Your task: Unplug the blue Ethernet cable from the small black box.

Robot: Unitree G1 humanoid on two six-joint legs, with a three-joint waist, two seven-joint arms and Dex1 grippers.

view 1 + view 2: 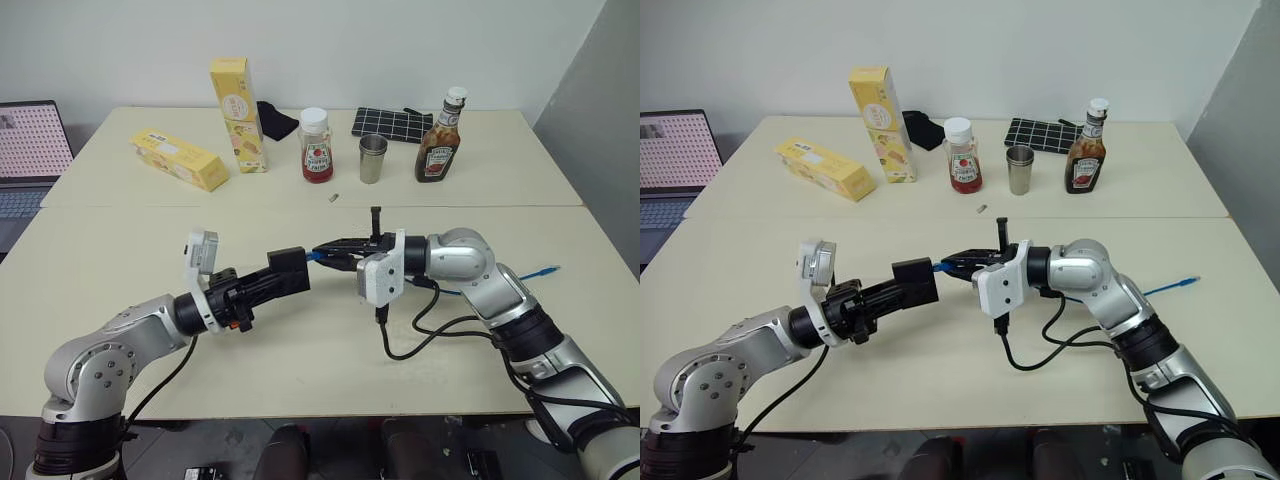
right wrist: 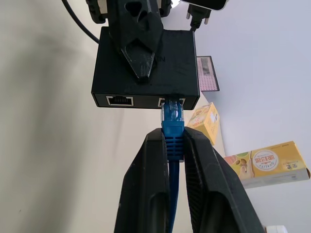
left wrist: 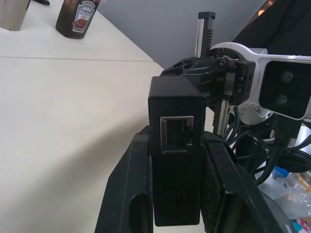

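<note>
The left pincer (image 1: 290,270) clamps the small black box (image 2: 146,68); the right pincer (image 2: 174,145) pinches the blue Ethernet cable (image 2: 173,128), plugged into the box.

A: Where do the two head views look from?

B: From above, forward and down over the desk (image 1: 300,380), side by side, sharing nearly the whole scene out to the far wall.

A: And the wrist cameras?

B: Very near. The left one faces along its left pincer (image 3: 177,145) across the small black box (image 3: 176,160) to the right pincer (image 3: 204,80). The right one looks back at the same box along the blue Ethernet cable (image 2: 172,141).
</note>
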